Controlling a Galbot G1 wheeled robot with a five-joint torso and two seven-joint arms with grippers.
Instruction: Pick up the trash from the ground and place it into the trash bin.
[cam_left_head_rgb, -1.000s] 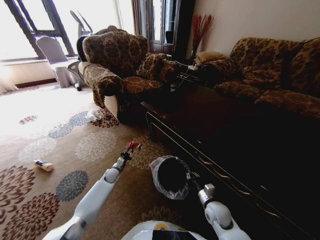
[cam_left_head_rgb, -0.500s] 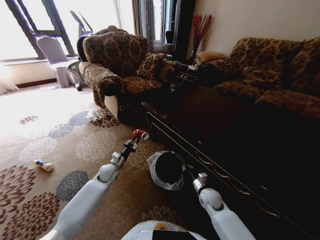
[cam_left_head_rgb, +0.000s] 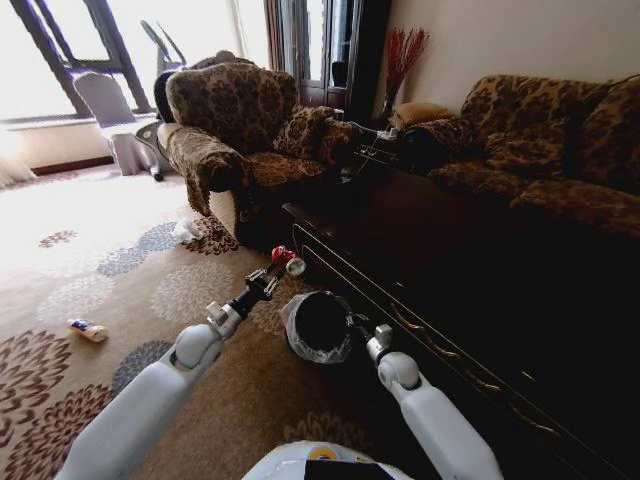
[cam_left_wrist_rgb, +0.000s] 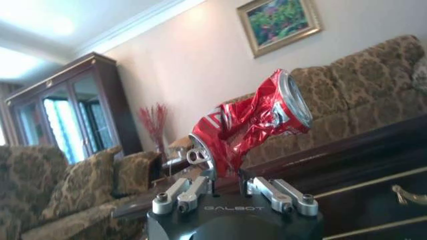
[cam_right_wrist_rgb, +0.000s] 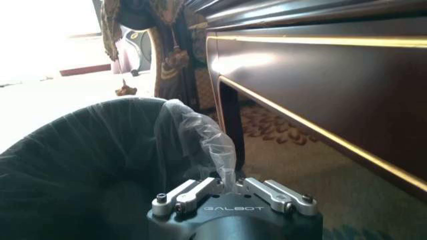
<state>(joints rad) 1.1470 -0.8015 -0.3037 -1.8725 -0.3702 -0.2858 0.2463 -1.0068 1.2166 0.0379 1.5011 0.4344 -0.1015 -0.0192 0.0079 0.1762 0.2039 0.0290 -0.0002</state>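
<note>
From the head view, the left pincer (cam_left_head_rgb: 277, 262) is up off the carpet with the crushed red can (cam_left_head_rgb: 283, 257) clamped in it, just beside the trash bin (cam_left_head_rgb: 318, 327) and on its armchair side, not yet over the opening. The right pincer (cam_left_head_rgb: 356, 328) sits at the bin's rim, on the side nearer the dark wooden desk (cam_left_head_rgb: 420, 270). Well away from the bin, a yellowish bottle (cam_left_head_rgb: 87, 330) lies on the carpet, and a white plastic bag (cam_left_head_rgb: 186, 230) lies by the armchair's foot: both left to collect.

Left wrist view: pincer (cam_left_wrist_rgb: 227, 182) pinched tight on the red can (cam_left_wrist_rgb: 250, 120), can tilted, held in the air.

Right wrist view: pincer (cam_right_wrist_rgb: 229, 186) closed on the bin's plastic liner (cam_right_wrist_rgb: 200, 135), gripping the rim. So, one piece in hand, none seen dropped in.
</note>
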